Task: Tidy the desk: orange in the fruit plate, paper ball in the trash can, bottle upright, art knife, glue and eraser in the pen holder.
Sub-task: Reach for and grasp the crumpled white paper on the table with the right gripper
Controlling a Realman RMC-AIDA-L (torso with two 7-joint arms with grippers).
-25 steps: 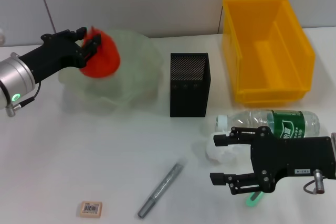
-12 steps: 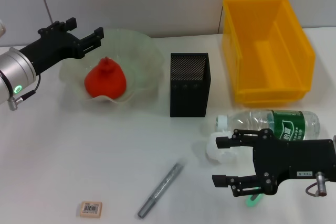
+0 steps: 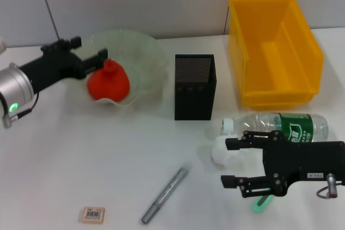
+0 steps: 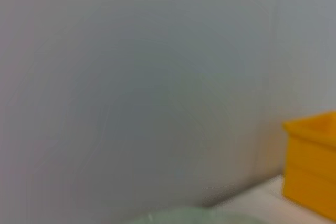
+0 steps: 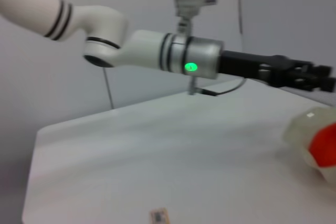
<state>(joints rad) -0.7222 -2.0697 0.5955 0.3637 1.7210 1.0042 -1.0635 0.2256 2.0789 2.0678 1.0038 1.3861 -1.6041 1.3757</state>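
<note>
Over the fruit plate at the bench's far left, the left gripper hovers with fingers spread wide and empty beside the orange lying in the plate. Nearer, the right gripper holds fingers wide near the paper ball, beside the lying bottle.
</note>
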